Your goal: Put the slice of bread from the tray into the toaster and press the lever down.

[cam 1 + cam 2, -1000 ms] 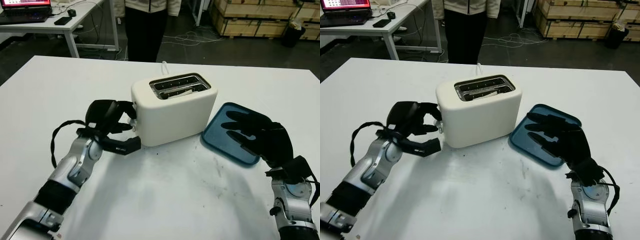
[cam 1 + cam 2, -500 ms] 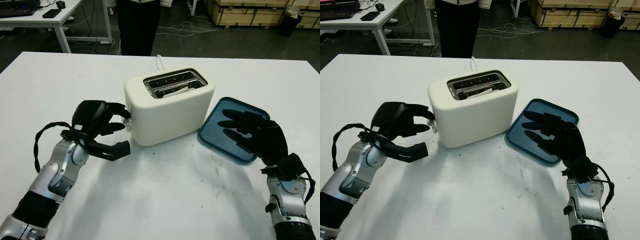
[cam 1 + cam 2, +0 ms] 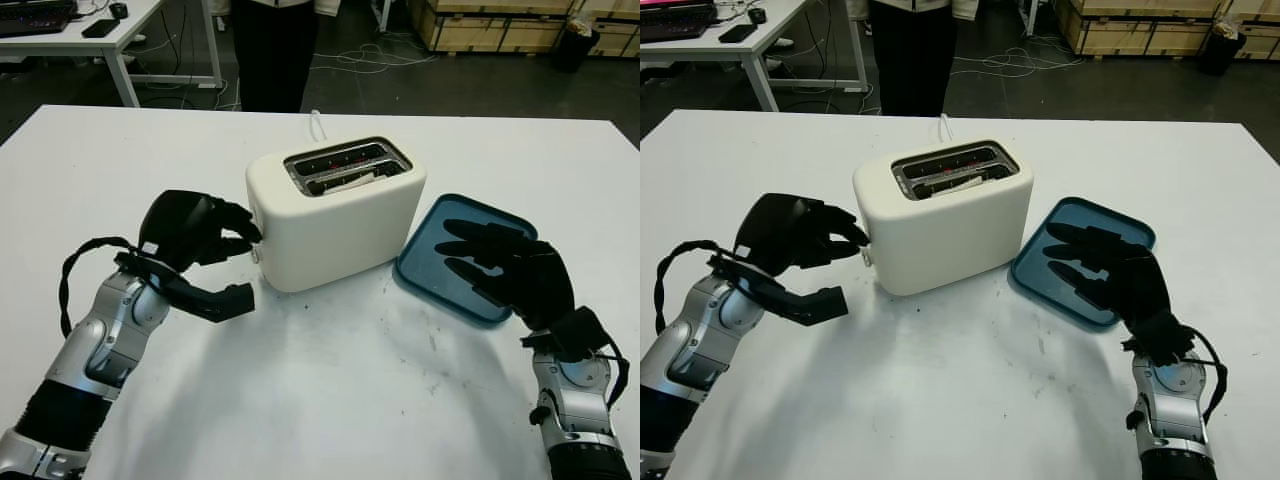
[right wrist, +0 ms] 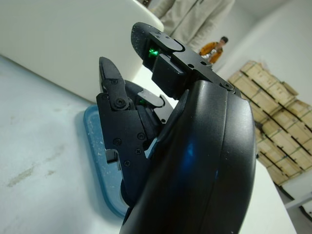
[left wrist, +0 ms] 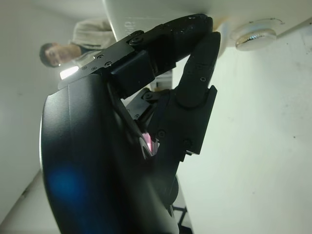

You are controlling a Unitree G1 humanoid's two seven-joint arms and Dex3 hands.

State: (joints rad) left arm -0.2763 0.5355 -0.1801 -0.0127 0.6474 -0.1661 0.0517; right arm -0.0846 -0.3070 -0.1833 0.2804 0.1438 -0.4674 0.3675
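Left eye view: beside the toaster (image 3: 335, 215), the left hand's (image 3: 195, 235) curled fingers are leaving its pressed lever; the unladen right hand (image 3: 505, 268) is held over the tray (image 3: 440, 245).

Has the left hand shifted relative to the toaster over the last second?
Yes. The left hand has eased slightly away from the toaster, fingertips still near its end.

The left robot hand (image 3: 205, 232) has drawn slightly back from the toaster (image 3: 335, 212)

Bright, even overhead light; soft shadows under both arms on the white table (image 3: 330, 400) (slight glare). Wrist views: near hand shells blurred, backgrounds hazy.
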